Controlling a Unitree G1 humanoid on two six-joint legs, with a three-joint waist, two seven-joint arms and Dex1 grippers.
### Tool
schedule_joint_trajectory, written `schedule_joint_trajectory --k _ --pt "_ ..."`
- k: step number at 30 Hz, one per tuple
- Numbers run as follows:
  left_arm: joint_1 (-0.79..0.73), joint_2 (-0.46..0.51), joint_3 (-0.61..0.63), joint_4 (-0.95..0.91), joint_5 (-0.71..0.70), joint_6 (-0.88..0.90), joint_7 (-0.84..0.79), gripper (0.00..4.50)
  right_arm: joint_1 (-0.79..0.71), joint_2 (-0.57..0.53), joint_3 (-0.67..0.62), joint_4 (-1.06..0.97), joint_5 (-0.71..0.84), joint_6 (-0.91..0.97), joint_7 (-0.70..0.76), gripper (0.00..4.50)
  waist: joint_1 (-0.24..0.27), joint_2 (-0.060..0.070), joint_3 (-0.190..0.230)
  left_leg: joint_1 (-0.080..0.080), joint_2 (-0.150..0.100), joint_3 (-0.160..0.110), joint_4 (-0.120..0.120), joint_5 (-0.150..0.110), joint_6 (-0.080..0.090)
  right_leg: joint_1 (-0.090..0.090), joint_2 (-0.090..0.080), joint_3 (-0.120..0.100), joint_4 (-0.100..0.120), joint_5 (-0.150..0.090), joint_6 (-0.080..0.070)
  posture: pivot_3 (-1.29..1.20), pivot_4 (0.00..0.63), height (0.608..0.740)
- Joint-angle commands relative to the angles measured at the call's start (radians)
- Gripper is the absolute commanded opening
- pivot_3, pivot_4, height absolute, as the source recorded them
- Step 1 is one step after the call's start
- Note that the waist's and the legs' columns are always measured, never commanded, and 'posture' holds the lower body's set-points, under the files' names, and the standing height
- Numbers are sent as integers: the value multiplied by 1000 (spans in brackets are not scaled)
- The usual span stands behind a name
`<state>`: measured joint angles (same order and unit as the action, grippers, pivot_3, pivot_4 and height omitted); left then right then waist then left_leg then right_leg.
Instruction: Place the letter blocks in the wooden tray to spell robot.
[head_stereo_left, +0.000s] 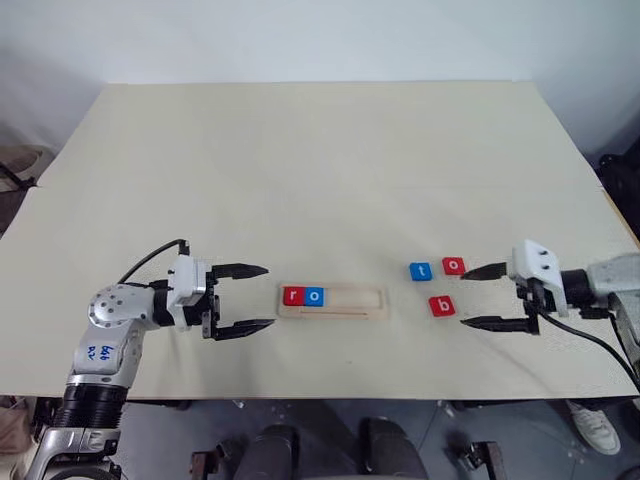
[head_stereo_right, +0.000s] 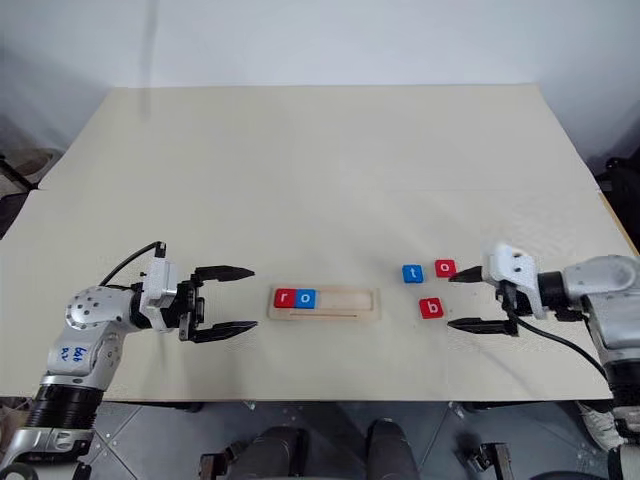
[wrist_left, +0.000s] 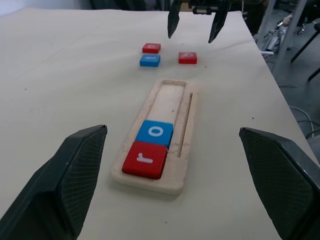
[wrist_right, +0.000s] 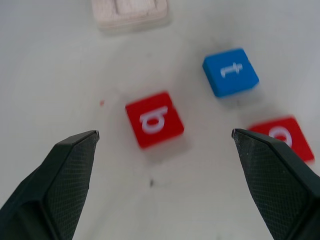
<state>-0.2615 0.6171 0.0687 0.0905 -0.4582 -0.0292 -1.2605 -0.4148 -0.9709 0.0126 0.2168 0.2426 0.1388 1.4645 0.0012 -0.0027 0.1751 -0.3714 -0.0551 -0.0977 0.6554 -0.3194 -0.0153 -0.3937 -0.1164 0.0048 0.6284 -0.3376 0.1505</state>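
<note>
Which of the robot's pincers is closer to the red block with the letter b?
The right pincer. It stands open just beside the red b block, fingers apart from it. The left pincer is open too, far off past the wooden tray.

Five letter blocks total: three red, r (head_stereo_left: 292, 295), b (head_stereo_left: 442, 306), o (head_stereo_left: 453, 266); two blue, o (head_stereo_left: 314, 296), t (head_stereo_left: 420, 271). Two sit in tray, three on table. One wooden tray (head_stereo_left: 352, 301). One table (head_stereo_left: 300, 160). Two grippers: left gripper (head_stereo_left: 255, 297), right gripper (head_stereo_left: 472, 297).
</note>
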Motion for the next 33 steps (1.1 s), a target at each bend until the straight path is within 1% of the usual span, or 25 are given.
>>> schedule_joint_trajectory --k 1,6,12,15,22,24,27,30,33 --pt "12 -1 12 -42 -1 -9 18 4500 -47 10 48 -28 -17 -1 28 4467 0 0 0 0 0 0 0 0 0 0 0 0 0 0 0 0 150 740" --pt "23 -3 11 -63 -5 -3 34 4500 -93 51 117 3 -53 -37 33 4467 -2 0 0 0 0 0 0 0 0 0 0 -1 0 0 0 0 150 740" --pt "29 3 16 -86 -11 8 46 4500 -111 70 154 79 -99 -130 33 4467 -2 0 0 0 0 -1 0 0 0 0 0 -1 0 0 0 0 150 740" --pt "30 2 15 -98 -13 14 52 4500 -115 78 160 125 -118 -177 27 3888 -3 0 0 0 0 0 0 0 0 0 0 -1 0 0 0 0 150 740" --pt "26 2 14 -107 -15 22 53 4500 -120 78 162 208 -118 -253 50 1551 -2 0 0 0 0 -1 1 0 0 0 0 -1 0 0 0 0 150 740" --pt "23 2 14 -105 -15 23 52 4500 -122 82 157 218 -105 -255 56 1478 -1 0 0 0 0 -1 1 0 0 0 0 -1 0 0 0 0 150 740" --pt "18 2 13 -101 -15 25 52 4500 -148 106 143 170 -64 -176 42 1478 -2 0 0 0 0 -1 1 0 0 0 0 -1 0 0 0 0 150 740" --pt "18 -1 12 -102 -14 27 55 4500 -182 140 136 47 -13 -9 3 1478 -9 1 0 0 0 -1 1 0 0 0 1 -1 1 0 0 0 150 740" --pt "16 -4 11 -96 -11 27 59 4500 -212 186 155 -116 26 177 -47 1478 -10 1 1 0 1 -1 1 0 -1 -2 1 0 3 0 0 0 150 740"
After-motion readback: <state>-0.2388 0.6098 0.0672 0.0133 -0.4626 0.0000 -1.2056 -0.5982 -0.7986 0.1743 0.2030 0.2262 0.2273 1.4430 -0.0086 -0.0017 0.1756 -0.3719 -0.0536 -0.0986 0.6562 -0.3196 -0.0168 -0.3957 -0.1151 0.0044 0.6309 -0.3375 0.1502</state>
